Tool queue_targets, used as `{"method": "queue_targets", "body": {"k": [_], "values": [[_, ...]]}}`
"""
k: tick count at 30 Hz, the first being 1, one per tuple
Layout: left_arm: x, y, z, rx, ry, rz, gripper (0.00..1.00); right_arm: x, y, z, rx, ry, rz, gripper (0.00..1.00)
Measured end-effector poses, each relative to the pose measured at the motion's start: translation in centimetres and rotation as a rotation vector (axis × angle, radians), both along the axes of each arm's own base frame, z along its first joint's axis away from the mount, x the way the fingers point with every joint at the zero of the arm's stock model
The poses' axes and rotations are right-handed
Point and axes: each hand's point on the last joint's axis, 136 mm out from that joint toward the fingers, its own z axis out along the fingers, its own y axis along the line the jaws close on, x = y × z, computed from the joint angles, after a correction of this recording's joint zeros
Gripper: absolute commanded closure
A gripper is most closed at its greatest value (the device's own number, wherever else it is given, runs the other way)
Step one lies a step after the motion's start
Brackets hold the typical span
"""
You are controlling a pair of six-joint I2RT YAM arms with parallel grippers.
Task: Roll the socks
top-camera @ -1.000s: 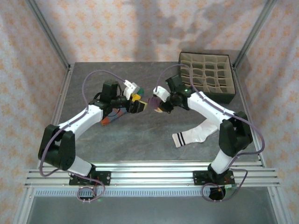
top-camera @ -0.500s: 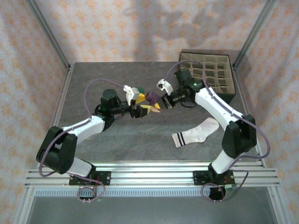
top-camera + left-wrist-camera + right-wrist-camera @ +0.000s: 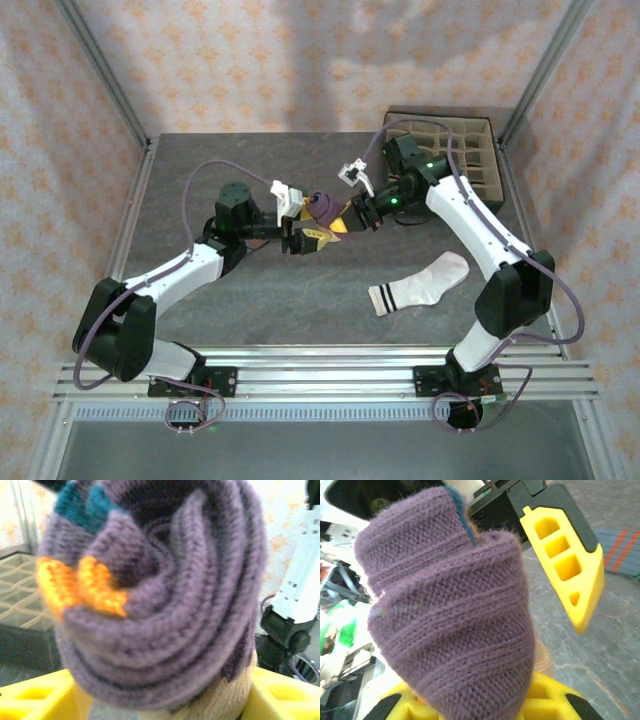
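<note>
purple sock (image 3: 165,605): ribbed knit coil, orange patch, in right pincer (image 3: 345,217).

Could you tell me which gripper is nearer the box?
Right. The right gripper, holding the purple sock, sits left of the box; the left gripper is farther left, past the sock.

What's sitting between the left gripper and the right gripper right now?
The rolled purple sock, held aloft by the right gripper, with the left gripper open around it. The top view shows this.
</note>
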Motion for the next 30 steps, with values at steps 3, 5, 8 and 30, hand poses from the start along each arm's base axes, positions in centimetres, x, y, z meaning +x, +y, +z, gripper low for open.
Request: {"method": "queue_targets", "body": {"k": [3,5,8,30], "values": [[-0.9,-0.3,1.2,-0.004,-0.023,-0.056,0.39,-0.9,-0.1,1.0,0.04,0.009,0.051,1.0],[-1.4,-0.4,1.7,-0.006,-0.026,-0.091,0.46,-1.4,-0.2,1.2,0.062,0.025,0.082,1.0],[-2.3,-0.7,2.0,-0.009,-0.022,-0.143,0.59,-1.9,-0.3,1.3,0.088,0.05,0.123,1.0],[-1.3,0.2,0.8,0.103,-0.004,-0.045,1.0,1.4,-3.6,-2.2,-0.202,-0.042,-0.098,0.38]]}}
